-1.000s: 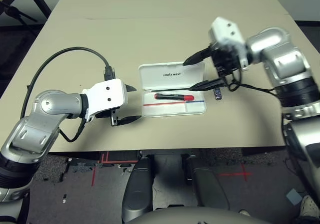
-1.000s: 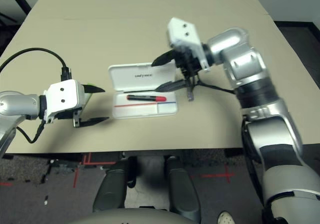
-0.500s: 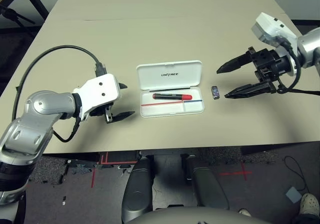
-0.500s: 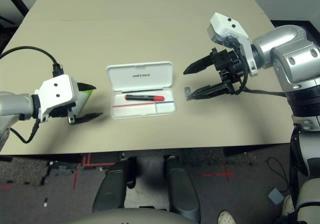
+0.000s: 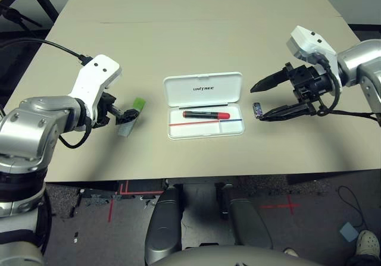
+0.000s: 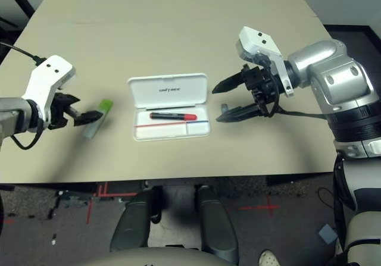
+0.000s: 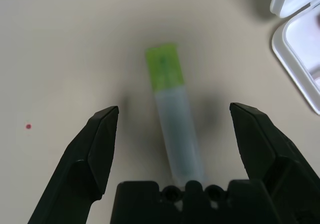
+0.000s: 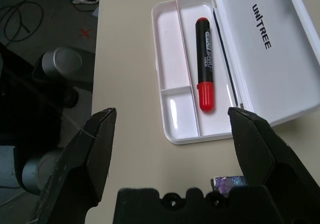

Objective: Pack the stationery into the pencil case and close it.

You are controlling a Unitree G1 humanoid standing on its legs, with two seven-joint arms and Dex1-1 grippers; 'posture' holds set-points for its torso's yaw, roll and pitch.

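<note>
Both pincers spread wide, each lined up on a loose item.

The pale highlighter with green cap (image 7: 172, 119) is straddled by the left pincer (image 7: 172, 134); the tiny grey-purple block (image 5: 257, 109) lies under the right pincer (image 5: 257, 103), just beside the open white plastic pencil case (image 5: 204, 87), where the red-capped black marker (image 5: 206, 115) already lies.

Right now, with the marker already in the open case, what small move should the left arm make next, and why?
Probably lower the left tool and shut it on the highlighter. Its fingers stand open either side of the pale barrel, which still lies on the table to the left of the pencil case. The marker is already inside; the right tool is open by the small block.
</note>
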